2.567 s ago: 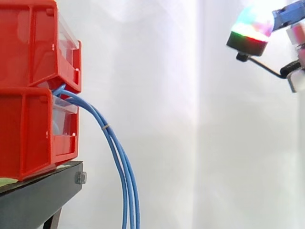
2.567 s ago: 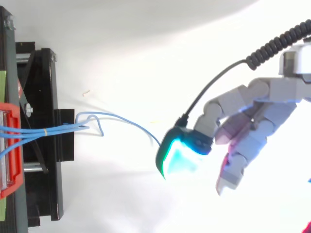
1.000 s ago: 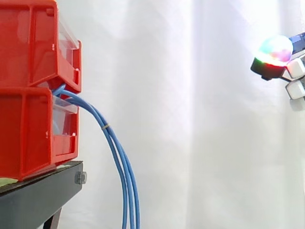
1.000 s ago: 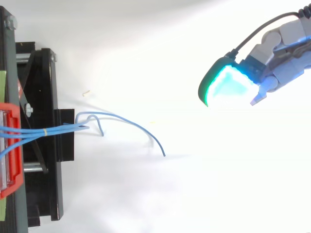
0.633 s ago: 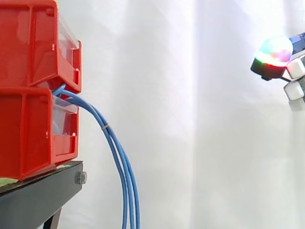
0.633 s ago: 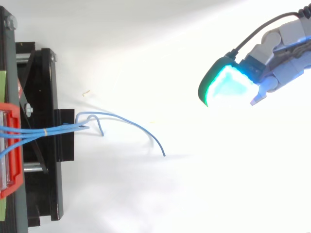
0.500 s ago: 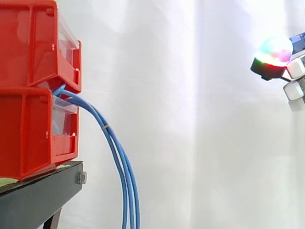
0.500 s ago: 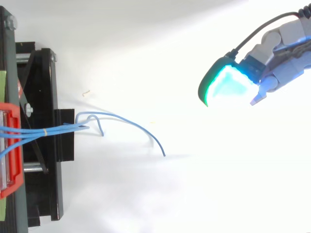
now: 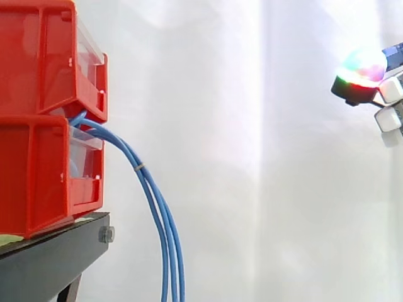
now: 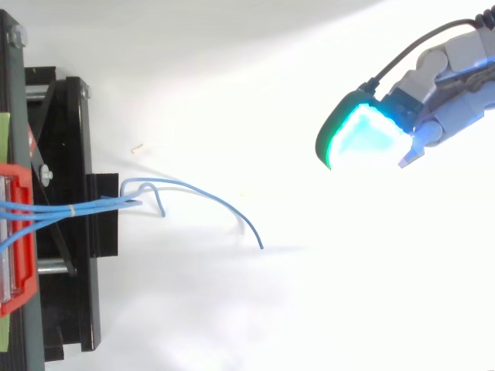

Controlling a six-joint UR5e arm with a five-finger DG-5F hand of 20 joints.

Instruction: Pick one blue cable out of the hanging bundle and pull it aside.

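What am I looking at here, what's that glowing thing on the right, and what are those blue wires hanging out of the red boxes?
These are two pictures of one scene. One camera looks level from the side and the other looks straight down. The glowing thing belongs to a robot hand reaching in from the right. The glow is part of the hand, not a lamp. On the left, two red bins are stacked on a black stand before a white curtain. A bundle of blue cables comes out at the bins' front and hangs down past the stand. From above, one strand curves out farther than the rest. The hand is well clear of the cables and touches none of them, so no cable has been pulled aside yet.
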